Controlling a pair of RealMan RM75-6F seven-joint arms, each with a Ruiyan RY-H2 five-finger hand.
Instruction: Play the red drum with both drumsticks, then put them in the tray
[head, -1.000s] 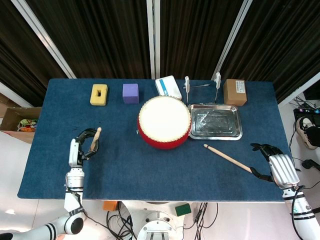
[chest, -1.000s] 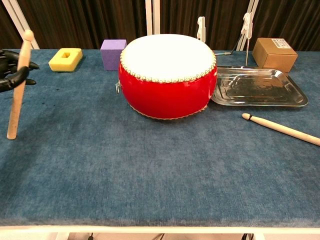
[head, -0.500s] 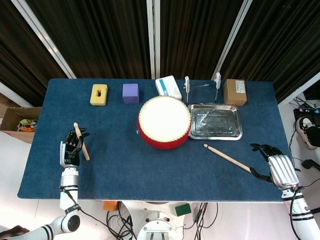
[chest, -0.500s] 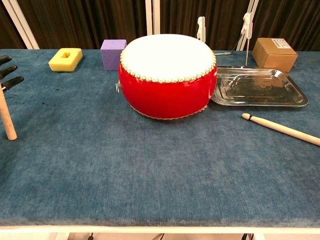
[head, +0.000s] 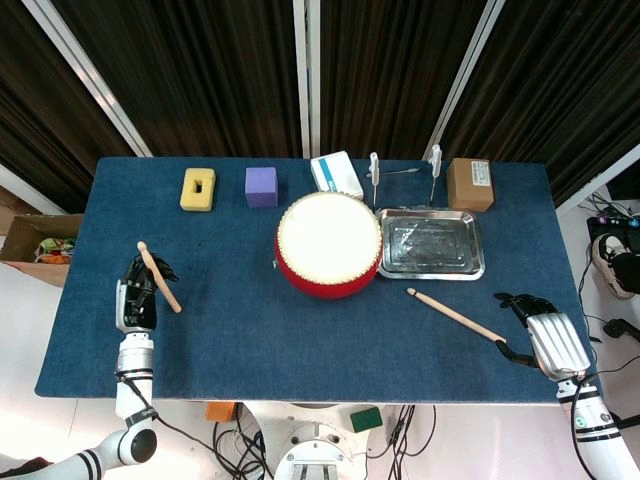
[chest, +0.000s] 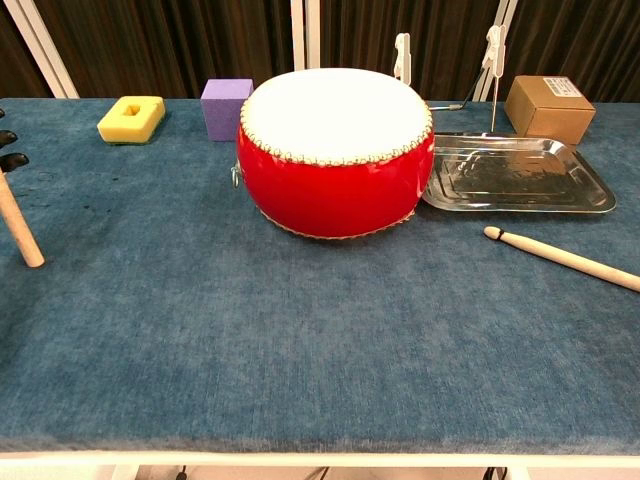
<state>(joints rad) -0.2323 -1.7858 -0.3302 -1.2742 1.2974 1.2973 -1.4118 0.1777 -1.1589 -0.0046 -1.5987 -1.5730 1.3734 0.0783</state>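
Note:
The red drum (head: 329, 243) with its white skin stands mid-table, also seen in the chest view as the drum (chest: 335, 150). Right of it lies the metal tray (head: 478, 250), holding nothing. My left hand (head: 137, 295) grips one drumstick (head: 160, 279) near the table's left edge, the stick slanting with its tip up and away. In the chest view only that stick's lower end (chest: 20, 232) and fingertips (chest: 8, 160) show. The second drumstick (head: 455, 316) lies flat in front of the tray. My right hand (head: 548, 338) is open at its butt end, fingers apart.
Along the far edge sit a yellow block (head: 197, 189), a purple cube (head: 261, 186), a white box (head: 336, 175), two white clip stands (head: 374, 170) and a cardboard box (head: 469, 184). An open carton (head: 40, 245) stands off the table's left side.
My left hand has turned its drumstick from leaning right to leaning left and shifted slightly leftward. The right hand has crept a little closer to the lying stick.

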